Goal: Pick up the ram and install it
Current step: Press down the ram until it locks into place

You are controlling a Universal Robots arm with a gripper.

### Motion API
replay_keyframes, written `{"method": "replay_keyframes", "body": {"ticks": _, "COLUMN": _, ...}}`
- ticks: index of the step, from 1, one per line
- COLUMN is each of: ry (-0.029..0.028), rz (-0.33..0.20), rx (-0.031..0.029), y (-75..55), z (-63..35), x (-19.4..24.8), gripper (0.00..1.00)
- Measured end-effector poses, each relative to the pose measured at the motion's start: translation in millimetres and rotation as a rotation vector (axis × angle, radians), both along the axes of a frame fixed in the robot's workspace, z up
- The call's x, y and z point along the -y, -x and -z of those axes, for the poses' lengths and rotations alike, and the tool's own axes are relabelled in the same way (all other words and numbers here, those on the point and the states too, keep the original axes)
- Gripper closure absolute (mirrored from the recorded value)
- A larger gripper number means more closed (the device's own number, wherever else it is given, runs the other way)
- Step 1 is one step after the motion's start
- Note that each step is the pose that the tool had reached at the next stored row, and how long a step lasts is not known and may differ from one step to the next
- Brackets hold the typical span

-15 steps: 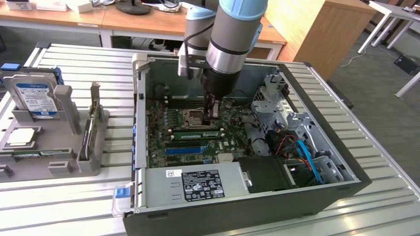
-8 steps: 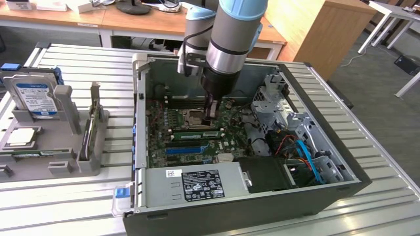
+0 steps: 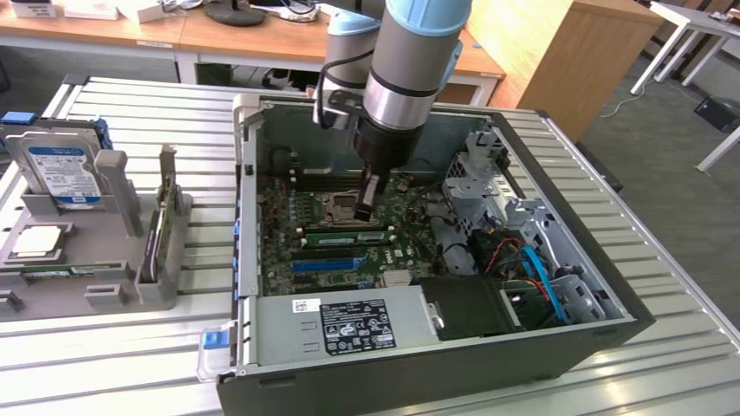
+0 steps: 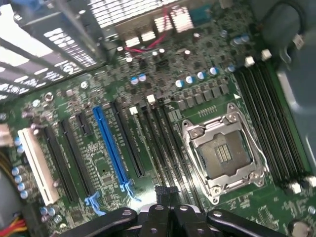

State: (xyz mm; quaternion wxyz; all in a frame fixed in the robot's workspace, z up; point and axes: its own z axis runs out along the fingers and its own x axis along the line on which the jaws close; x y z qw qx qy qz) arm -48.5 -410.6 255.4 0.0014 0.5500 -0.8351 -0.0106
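closed gripper (image 4: 165, 195) above motherboard (image 4: 163, 123), seemingly empty

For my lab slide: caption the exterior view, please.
Shut tool lowered inside the open computer case, above the motherboard beside the CPU socket.

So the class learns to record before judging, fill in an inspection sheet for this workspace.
Surface: slatted metal table carrying an open computer case.
Job's things: ram, a green stick with a white label, stands in a slot beside the CPU socket; whether it is fully seated cannot be told.
Clutter: grey holder on the exterior view's left with a hard drive.
Grippers: tool shut, low inside the case just above the ram.
Cables: blue and orange leads in the case; red wire on the board.
Surroundings: wooden desks behind.
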Motion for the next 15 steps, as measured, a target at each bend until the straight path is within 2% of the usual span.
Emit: {"method": "replay_keyframes", "body": {"ticks": 15, "ry": 0.0000, "rz": 0.261, "rx": 0.0000, "y": 0.0, "z": 0.0, "x": 0.0, "gripper": 0.89}}
